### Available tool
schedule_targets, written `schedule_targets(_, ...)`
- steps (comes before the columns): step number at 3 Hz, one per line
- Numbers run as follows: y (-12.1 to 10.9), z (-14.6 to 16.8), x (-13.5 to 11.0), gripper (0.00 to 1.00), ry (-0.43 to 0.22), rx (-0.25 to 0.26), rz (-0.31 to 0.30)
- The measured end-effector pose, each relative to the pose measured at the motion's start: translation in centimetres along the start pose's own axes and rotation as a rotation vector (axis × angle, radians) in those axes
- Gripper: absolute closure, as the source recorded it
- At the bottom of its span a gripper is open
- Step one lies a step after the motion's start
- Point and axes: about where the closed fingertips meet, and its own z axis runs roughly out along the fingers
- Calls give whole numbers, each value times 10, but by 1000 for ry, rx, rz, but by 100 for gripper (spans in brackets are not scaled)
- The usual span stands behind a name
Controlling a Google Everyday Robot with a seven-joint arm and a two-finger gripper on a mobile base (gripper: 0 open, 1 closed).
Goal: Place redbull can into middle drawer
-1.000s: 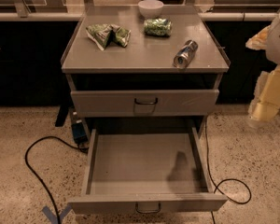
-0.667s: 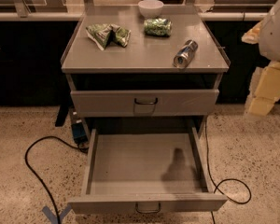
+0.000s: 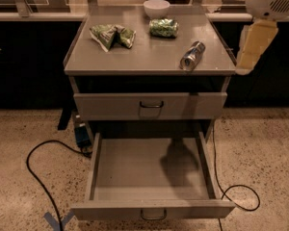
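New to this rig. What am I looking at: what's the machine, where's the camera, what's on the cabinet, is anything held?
There is one camera, looking down at a grey cabinet from the front; where it is mounted is not on record. The machine is a mobile robot with one arm. The white and cream part at the upper right is that arm, and its gripper hangs beside the cabinet's right edge, apart from everything on top. Nothing shows in it.

On top are a redbull can lying on its side near the right front, a green can also on its side, a white bowl at the back, and green snack bags on the left.

Below, the upper drawer is shut. The open drawer shows only its bare grey floor.
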Motion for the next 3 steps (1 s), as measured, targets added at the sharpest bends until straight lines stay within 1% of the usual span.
schedule_targets(1,-55,22,-6,0,-44,38,-26)
schedule_targets(2,-86,57,-12,0,-132,7,-63)
schedule_targets(3,-99,100,-29,0,-277,-73,-153)
